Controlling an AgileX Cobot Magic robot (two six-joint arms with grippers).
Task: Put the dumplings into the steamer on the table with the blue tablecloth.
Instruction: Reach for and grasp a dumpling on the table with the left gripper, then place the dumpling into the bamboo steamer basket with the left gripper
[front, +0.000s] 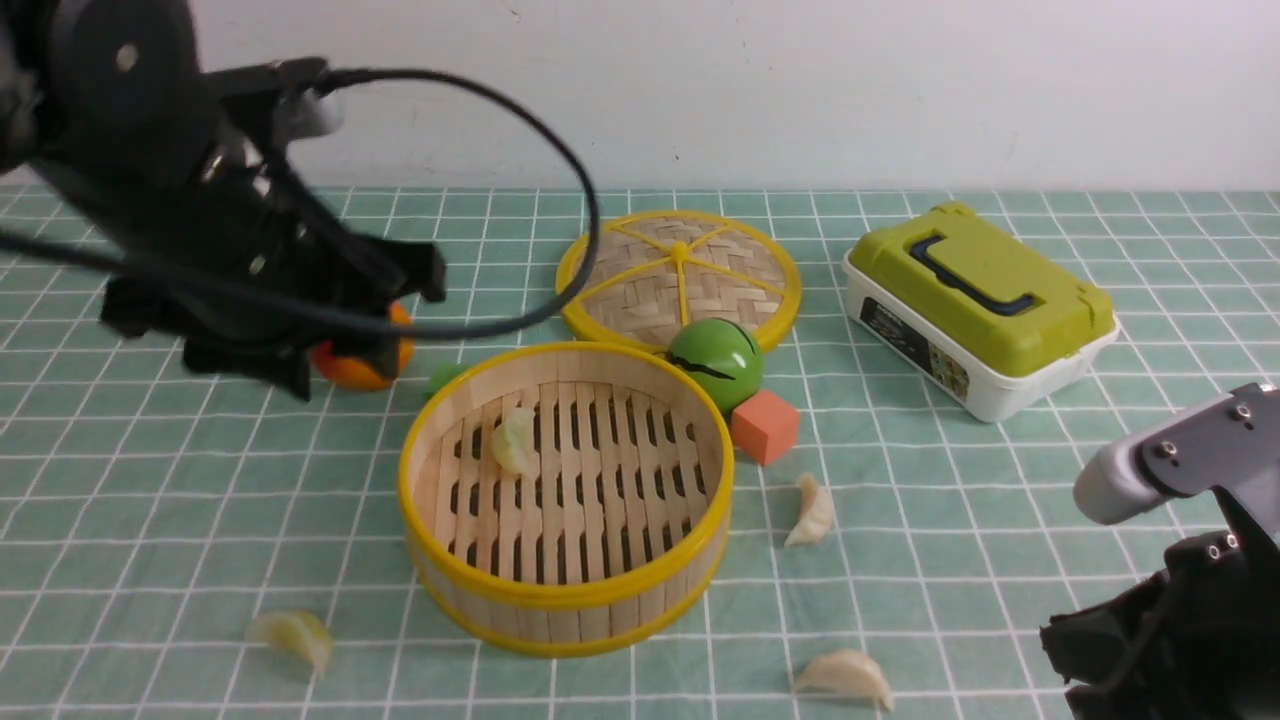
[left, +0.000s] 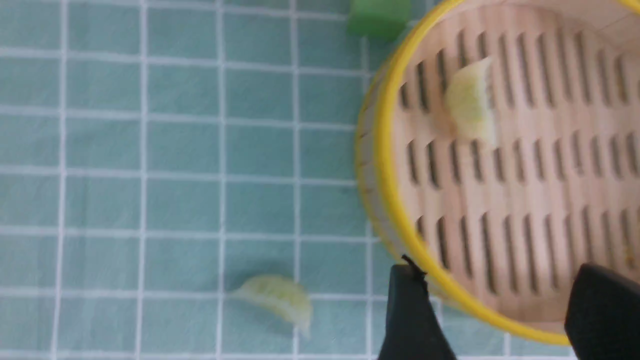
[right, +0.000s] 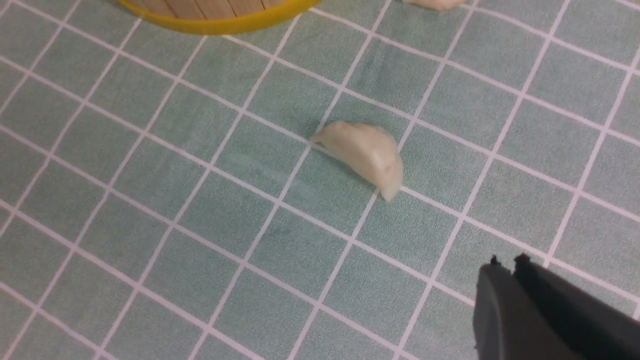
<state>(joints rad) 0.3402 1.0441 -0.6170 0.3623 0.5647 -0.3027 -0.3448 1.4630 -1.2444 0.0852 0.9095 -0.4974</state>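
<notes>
left gripper (left: 492, 305) fingers wide apart, holding nothing, right gripper (right: 505, 265) fingers nearly together, nothing held, one dumpling (front: 513, 441) in bamboo steamer (front: 566, 596), yellow-green dumpling (front: 297, 638), two cream dumplings (front: 846, 676) on gridded tablecloth (front: 960, 560)

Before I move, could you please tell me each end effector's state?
Left end effector: open, holding nothing.
Right end effector: closed or nearly so, holding nothing.

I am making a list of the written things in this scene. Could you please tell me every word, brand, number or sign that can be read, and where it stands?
No text can be read with certainty.
Dark label on the side of the green-lidded white box: small pale marks, too small to read.
</notes>
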